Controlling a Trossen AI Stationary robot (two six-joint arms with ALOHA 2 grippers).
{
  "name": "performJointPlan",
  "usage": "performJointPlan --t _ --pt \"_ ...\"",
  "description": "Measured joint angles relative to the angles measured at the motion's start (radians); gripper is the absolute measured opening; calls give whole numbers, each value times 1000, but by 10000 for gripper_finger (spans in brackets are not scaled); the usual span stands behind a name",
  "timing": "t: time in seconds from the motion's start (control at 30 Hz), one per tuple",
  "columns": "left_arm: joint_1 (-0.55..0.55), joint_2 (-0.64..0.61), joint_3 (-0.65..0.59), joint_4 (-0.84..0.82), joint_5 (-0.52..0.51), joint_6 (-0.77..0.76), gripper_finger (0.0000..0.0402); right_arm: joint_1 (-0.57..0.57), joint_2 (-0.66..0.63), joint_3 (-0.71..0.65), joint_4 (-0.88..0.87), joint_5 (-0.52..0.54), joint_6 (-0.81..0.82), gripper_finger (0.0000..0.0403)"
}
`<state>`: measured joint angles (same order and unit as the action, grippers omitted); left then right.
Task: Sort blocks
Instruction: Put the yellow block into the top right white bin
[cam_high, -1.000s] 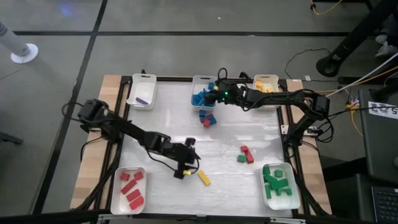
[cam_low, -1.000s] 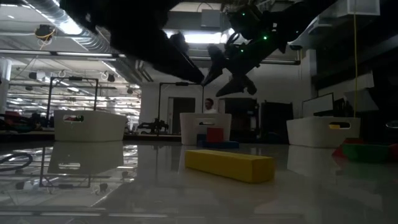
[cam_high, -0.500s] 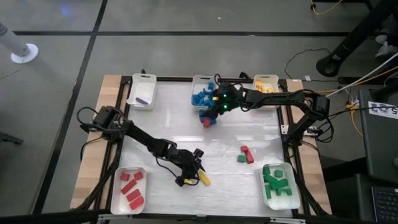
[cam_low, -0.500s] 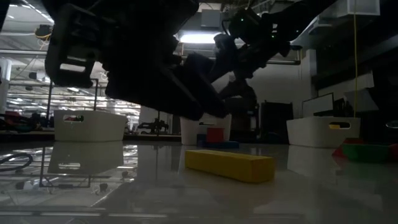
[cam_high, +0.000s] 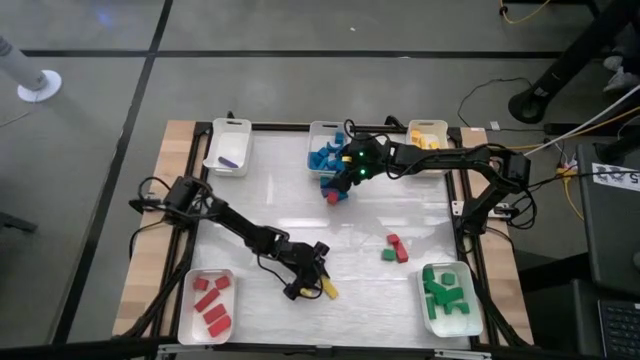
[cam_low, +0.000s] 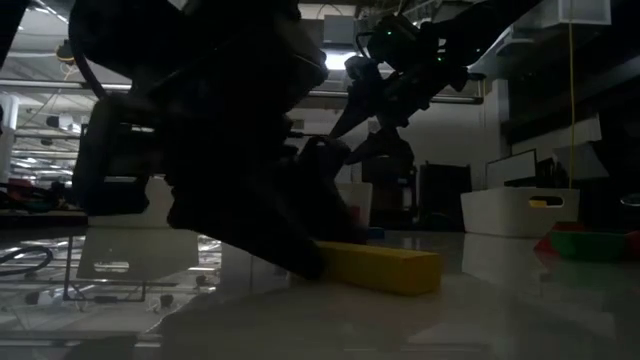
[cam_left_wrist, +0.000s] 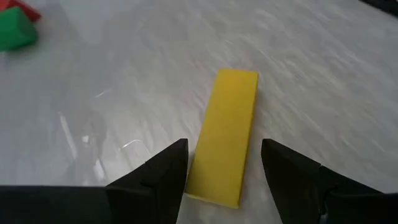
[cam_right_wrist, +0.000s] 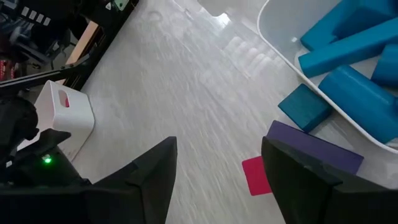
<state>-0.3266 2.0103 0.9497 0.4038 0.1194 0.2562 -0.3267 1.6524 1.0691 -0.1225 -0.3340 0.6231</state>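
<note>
I have the left gripper (cam_left_wrist: 224, 168) down low over the yellow bar (cam_left_wrist: 225, 134), which lies flat on the bare table (cam_high: 270, 190) toward its near edge, a little left of the middle. From the left wrist camera the two fingers stand wide apart on either side of the bar's near end, not yet touching it, so nothing is held. I lined the fingers across the bar's narrow width because that is the span they can close on; my judgement is that the next move is to settle a touch lower and squeeze.

The right gripper (cam_right_wrist: 217, 168) hovers by the far edge, just in front of the blue tray (cam_high: 322, 135), over a small cluster: a purple block (cam_right_wrist: 314, 149), a red block (cam_right_wrist: 255, 175) and a blue block (cam_right_wrist: 305, 107) sitting just outside the tray wall. Its fingers are spread with the purple block near one finger, and I see nothing gripped.

Elsewhere the sorting is well along: red blocks in the tray at the near left corner (cam_high: 193, 318), green blocks in the tray at the near right corner (cam_high: 475, 320), yellow ones in the far right tray (cam_high: 442, 127). Two red blocks and a green block (cam_high: 388, 254) lie loose right of centre
</note>
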Motion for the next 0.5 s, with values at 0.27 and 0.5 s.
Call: performJointPlan --t 0.27,0.5 --pt "14 3 1 -16 9 -14 158 14 0 0 4 2 -7 232" --pt "21 -10 0 -34 -1 -40 95 119 -2 0 102 10 -153 232"
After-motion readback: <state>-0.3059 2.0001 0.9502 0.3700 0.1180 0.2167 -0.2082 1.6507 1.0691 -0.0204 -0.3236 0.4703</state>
